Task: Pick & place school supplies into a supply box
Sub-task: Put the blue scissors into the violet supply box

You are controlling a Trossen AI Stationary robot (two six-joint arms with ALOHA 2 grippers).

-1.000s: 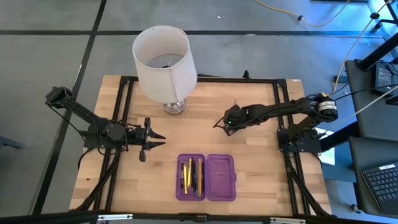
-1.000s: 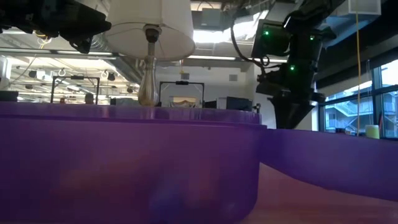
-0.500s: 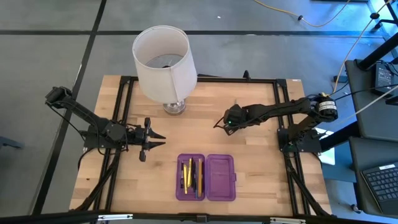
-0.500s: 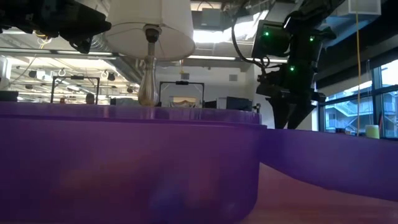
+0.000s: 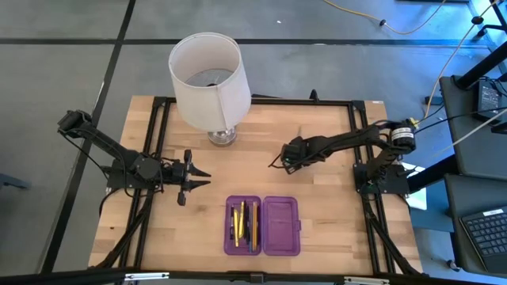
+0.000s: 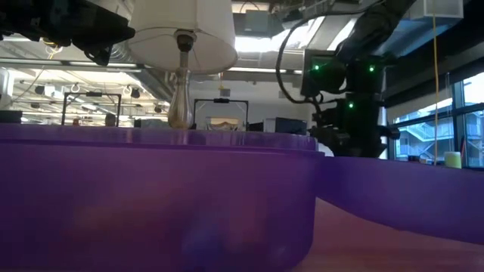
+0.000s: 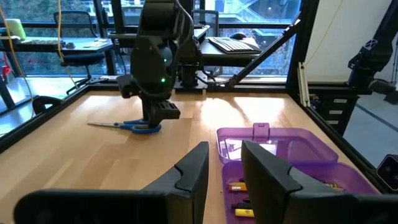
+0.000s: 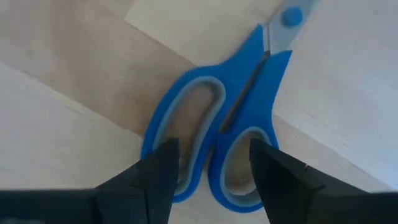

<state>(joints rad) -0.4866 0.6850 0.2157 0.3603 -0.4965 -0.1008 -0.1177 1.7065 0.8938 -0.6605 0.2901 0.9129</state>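
While left gripper [image 5: 198, 176] waits (jaws apart), right gripper [image 8: 211, 165] jaws spread astride scissors [image 8: 214, 134] handles, box [image 5: 262, 226] open.

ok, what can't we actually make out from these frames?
- Right gripper straddles the scissors handles; whether the fingers touch them cannot be told. In the high view the gripper covers the scissors.
- Scissors blade tips: cut off by the right wrist view's edge.
- Pencil case contents: yellow pencils and dark pens too small to count from above; the low view's purple wall blocks them.
- Left gripper hovers left of the case.
- Lamp base: partly hidden by its shade.
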